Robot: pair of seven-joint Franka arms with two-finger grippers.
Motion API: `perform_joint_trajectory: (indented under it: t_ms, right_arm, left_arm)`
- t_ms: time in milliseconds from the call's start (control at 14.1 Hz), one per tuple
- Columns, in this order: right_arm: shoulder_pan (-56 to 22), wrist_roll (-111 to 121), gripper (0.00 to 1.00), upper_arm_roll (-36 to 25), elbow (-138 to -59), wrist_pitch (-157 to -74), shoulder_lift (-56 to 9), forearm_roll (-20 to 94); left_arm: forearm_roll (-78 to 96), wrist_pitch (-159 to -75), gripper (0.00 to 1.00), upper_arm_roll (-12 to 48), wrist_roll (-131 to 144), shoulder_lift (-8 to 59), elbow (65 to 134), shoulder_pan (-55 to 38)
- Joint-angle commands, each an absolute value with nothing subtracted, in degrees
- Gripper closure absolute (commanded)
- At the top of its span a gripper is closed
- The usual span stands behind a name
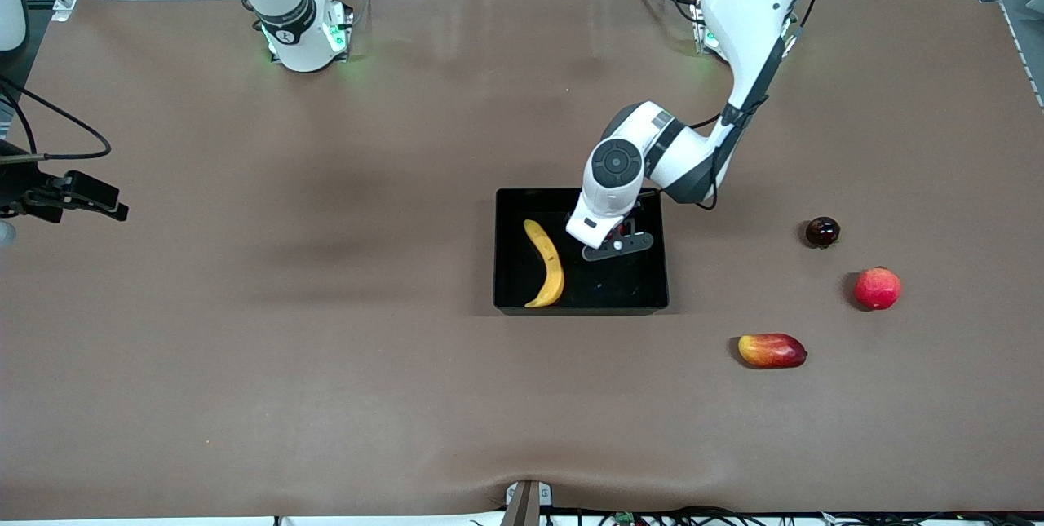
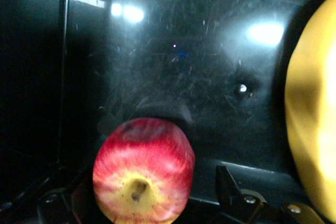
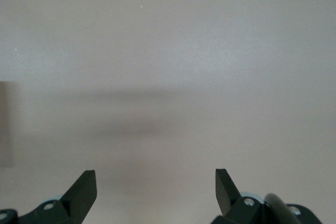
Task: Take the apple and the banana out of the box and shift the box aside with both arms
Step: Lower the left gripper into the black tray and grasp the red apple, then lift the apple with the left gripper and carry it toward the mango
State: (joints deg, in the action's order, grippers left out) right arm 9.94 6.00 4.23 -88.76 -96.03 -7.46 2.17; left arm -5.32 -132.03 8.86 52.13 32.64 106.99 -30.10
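Observation:
The black box sits mid-table. The yellow banana lies in it on the side toward the right arm; it also shows in the left wrist view. My left gripper is down inside the box beside the banana. In the left wrist view the red apple with yellow streaks rests on the box floor between the left gripper's open fingers, with a gap to the visible fingertip. My right gripper waits open and empty over the table edge at the right arm's end; the right wrist view shows only bare mat.
At the left arm's end of the table lie a dark maroon round fruit, a round red fruit and an oval red-yellow mango-like fruit, all outside the box. A brown mat covers the table.

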Motion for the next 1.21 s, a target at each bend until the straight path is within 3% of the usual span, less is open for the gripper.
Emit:
perform_joint_trajectory:
  t_ms: [0,213,567,1134]
  right_arm:
    - [11.07,5.45,0.00,5.10,-87.45,-95.62,-7.82,2.02]
    - [11.07,5.54,0.00,5.10,-87.45,-98.59,-8.35,1.58]
    - [11.87,5.54,0.00,5.10,-87.54,-99.75,-8.70,1.67]
    - [12.30,6.68,0.00,5.19,-87.54,-105.29,-13.36,-3.16]
  left_arm:
    - [-7.38,-132.36,1.00,8.61,54.05,31.29,108.02,-30.59]
    - [-7.47,-130.35,1.00,8.35,53.27,28.84,106.35,-29.80]
    - [-7.38,-112.18,1.00,8.09,42.49,24.62,93.36,-24.02]
    - [-7.56,-111.79,1.00,8.09,19.63,23.55,95.09,-5.74]
